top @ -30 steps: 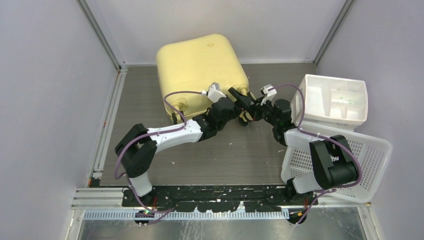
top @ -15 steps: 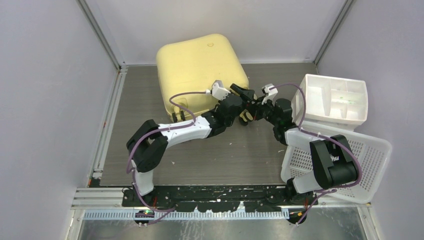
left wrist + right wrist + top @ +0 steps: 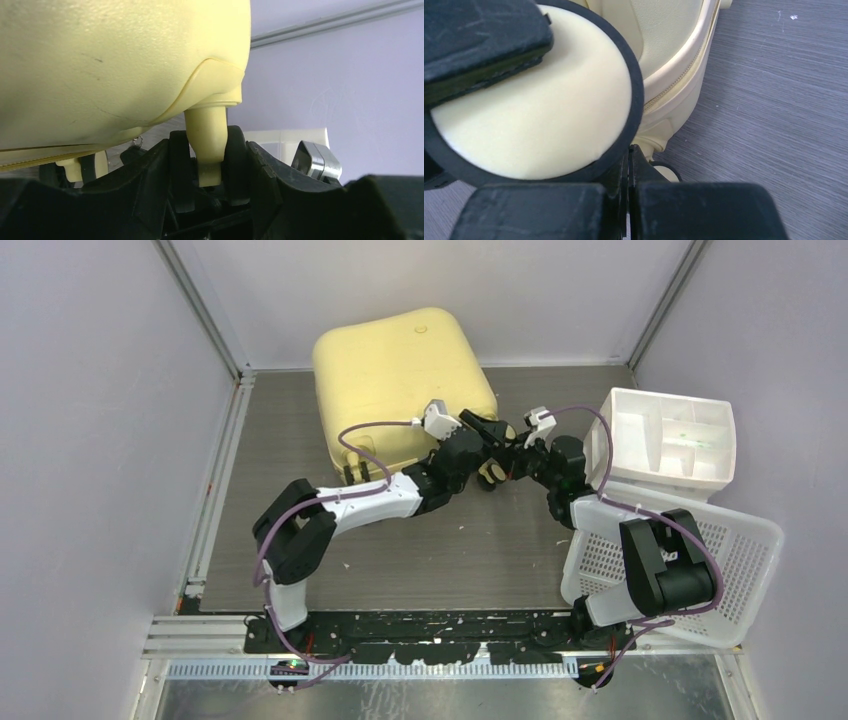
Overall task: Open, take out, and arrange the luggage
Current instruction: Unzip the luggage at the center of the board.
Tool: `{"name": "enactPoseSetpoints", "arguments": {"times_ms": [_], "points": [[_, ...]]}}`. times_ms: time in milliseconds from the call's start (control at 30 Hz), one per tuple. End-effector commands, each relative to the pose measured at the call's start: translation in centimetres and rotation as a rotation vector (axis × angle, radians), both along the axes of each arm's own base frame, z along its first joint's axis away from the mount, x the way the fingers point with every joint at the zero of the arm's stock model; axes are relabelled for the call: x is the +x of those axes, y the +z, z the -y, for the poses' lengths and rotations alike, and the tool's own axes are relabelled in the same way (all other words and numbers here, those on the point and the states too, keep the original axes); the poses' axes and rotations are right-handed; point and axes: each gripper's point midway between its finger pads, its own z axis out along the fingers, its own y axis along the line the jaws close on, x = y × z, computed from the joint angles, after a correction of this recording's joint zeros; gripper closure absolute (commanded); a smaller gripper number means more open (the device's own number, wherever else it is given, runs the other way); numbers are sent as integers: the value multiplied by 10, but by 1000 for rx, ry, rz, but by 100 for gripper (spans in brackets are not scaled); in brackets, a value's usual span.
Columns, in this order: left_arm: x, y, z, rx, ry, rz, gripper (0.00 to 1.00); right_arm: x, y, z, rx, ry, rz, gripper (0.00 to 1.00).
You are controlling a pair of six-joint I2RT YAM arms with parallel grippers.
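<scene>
At the upper centre of the top view, the luggage (image 3: 400, 375) lies flat and closed on the grey table (image 3: 450, 540), its pale yellow shell reaching to the back wall. Both arms stretch inward to its lower right corner: the left gripper (image 3: 492, 430) sits against that corner, and the right gripper (image 3: 505, 458) meets it from the right, just below. At the right of the frame stands a white drawer bin (image 3: 665, 440), with a white perforated basket (image 3: 745, 550) below it, partly behind the right arm. In the left wrist view, the luggage (image 3: 100, 65) fills the upper left, and a pale stem drops from its rounded corner into a caster wheel (image 3: 234, 160). The left gripper (image 3: 207, 200) has its black jaws closed in on this wheel, one on each side, pressed against its two black tyres. In the right wrist view, the pale face and black rim of the caster wheel (image 3: 539, 100) take up the upper left, with a black block lying across its top. The luggage (image 3: 659, 25), with its zipper seam, runs along the top centre above the table (image 3: 784, 100). The right gripper (image 3: 629, 200) has its jaws drawn together to a hairline slit at the bottom of the frame; whether anything thin is pinched there I cannot tell.
</scene>
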Motion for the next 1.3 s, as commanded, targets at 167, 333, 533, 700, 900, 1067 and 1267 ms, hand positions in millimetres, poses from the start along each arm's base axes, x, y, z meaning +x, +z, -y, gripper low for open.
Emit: {"name": "enactPoseSetpoints", "arguments": {"times_ms": [167,333,533,700,900,1067,1267], "points": [[-22,98,-41,-28,-30,220,100,6,34,-3,-9,40,109,99],[-31,100,-61,5,-35,237,100,-1,39,-10,-12,91,128,99],[-41,100,-87,-10,-35,244,100,-5,31,-17,-57,125,122,99],[-63,108,-92,5,-131,254,100,-10,22,-29,-97,160,116,99],[-96,108,-118,89,-210,255,100,-13,24,-35,-129,179,144,99],[-124,101,-139,150,-292,244,100,-18,24,-46,-159,215,163,99],[-160,89,-167,217,-371,197,100,-17,17,-53,-187,227,152,99]]}}
